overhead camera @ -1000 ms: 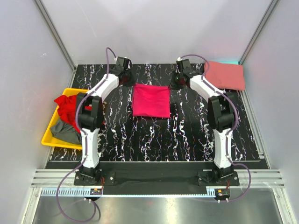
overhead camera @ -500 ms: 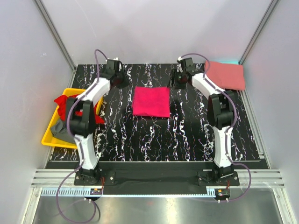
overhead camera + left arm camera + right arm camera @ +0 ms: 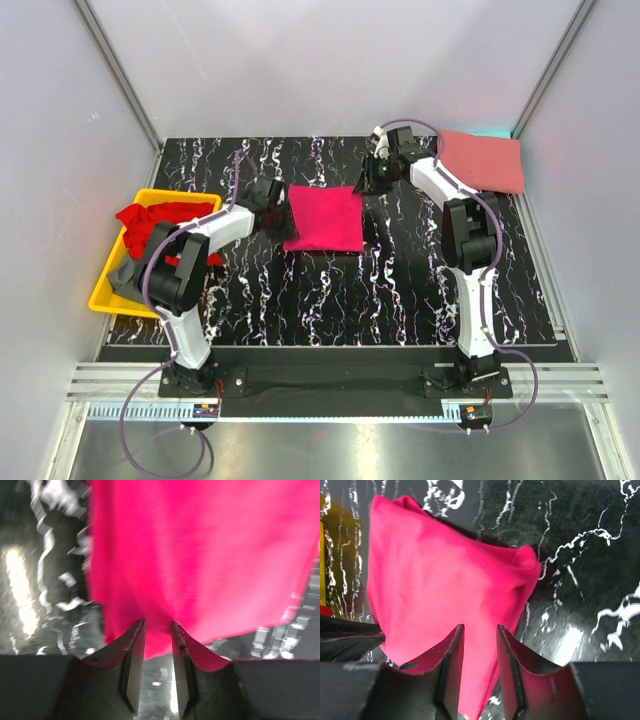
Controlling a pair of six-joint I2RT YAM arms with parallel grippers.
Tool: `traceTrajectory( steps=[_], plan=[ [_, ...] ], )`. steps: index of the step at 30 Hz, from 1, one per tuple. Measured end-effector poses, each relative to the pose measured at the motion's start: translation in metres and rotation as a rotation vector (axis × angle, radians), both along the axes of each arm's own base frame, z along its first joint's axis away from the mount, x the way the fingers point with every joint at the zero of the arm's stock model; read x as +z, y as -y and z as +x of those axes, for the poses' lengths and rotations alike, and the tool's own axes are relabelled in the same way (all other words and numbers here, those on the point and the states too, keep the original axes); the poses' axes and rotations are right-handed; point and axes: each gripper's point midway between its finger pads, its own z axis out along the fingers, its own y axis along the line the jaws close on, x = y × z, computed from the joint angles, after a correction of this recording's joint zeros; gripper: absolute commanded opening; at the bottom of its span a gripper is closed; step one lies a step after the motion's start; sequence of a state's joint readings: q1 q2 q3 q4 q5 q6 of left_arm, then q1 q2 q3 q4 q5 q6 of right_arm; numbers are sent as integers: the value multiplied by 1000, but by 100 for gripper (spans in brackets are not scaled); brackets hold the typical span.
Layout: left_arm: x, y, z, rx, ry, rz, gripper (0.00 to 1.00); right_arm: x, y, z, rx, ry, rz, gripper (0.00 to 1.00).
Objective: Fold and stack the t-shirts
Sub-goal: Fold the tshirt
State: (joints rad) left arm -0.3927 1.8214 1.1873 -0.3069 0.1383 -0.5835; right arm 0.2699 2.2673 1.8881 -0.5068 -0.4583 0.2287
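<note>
You are looking along the right gripper (image 3: pixel 478 630), whose two dark fingers (image 3: pixel 451 672) are closing above the magenta t-shirt (image 3: pixel 445 580), with cloth showing through the narrow gap between them. The shirt is spreading away from the fingers in a broad folded panel, bunching into soft peaks at its far left and far right corners. It is lying over a black table (image 3: pixel 580 540) veined in white, where a patch of glare is shining just right of the fingers. A dark, blurred part (image 3: pixel 350 640) is reaching in from the left edge and meeting the shirt's left side. A yellow strip (image 3: pixel 321 555) is showing at the frame's left border.
</note>
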Motion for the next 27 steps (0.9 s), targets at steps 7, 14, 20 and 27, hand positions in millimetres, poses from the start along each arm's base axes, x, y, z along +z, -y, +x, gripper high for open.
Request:
traceTrajectory(
  steps=[7,14,20,27],
  plan=[
    [-30,-10,-7,40,-59,50,31,-39,6,16,11,-54,33,36],
    [-20,-12,-5,75,-97,77,45,-54,10,26,11,-68,56,50],
    [40,-10,38,104,0,52,49,-50,7,30,27,-44,74,55],
    [60,-38,121,117,132,71,49,-47,3,26,70,-35,98,56]
  ],
)
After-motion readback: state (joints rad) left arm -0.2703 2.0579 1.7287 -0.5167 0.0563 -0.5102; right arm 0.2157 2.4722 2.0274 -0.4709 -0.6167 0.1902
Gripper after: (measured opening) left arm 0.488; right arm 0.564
